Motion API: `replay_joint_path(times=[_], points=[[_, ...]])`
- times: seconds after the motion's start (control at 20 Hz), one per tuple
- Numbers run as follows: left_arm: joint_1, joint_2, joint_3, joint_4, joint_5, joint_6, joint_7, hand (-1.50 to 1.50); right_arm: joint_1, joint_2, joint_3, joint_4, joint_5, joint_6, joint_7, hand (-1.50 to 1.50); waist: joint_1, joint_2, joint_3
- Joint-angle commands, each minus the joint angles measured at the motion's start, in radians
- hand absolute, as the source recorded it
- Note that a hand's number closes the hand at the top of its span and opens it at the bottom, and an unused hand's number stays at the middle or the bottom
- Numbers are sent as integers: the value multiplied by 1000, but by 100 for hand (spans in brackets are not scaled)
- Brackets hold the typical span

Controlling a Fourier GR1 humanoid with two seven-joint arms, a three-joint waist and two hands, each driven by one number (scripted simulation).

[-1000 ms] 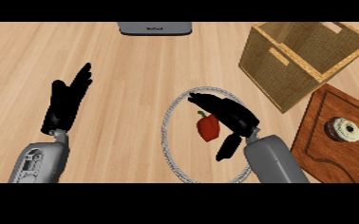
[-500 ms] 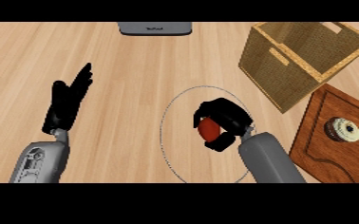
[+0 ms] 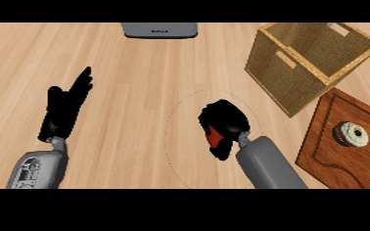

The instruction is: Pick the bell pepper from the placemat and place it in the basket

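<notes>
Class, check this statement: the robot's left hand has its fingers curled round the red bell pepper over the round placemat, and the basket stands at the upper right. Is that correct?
Not quite: the hand is wrong. The head view shows the right hand with its fingers curled round the red bell pepper over the round placemat. The left hand is open and holds nothing. The basket does stand at the upper right.

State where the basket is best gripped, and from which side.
Probably by the handle slot in the left wall of the basket, reached from the left: the walls are broad and flat, so the slot offers a ready hold.
</notes>
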Motion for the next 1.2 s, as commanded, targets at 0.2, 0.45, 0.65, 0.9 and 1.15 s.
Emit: replay_joint_path(times=[0.2,0.45,0.65,0.9,1.15], points=[[-52,-14,1,81,-25,20,-37,0,-1,25,187,-161,124,148,341,150,-6,15,5],[-46,-30,-22,-5,-36,35,61,0,60,25,140,-372,-127,176,398,150,-7,12,6],[-2,-32,-24,6,-45,38,5,0,86,25,145,-594,-302,215,509,150,-13,10,5],[-30,-9,10,34,-8,9,-5,0,-5,25,78,-771,-571,125,713,150,-9,12,4],[8,0,10,-7,-2,-6,6,0,-240,25,5,-910,-663,153,1020,150,7,9,4]])
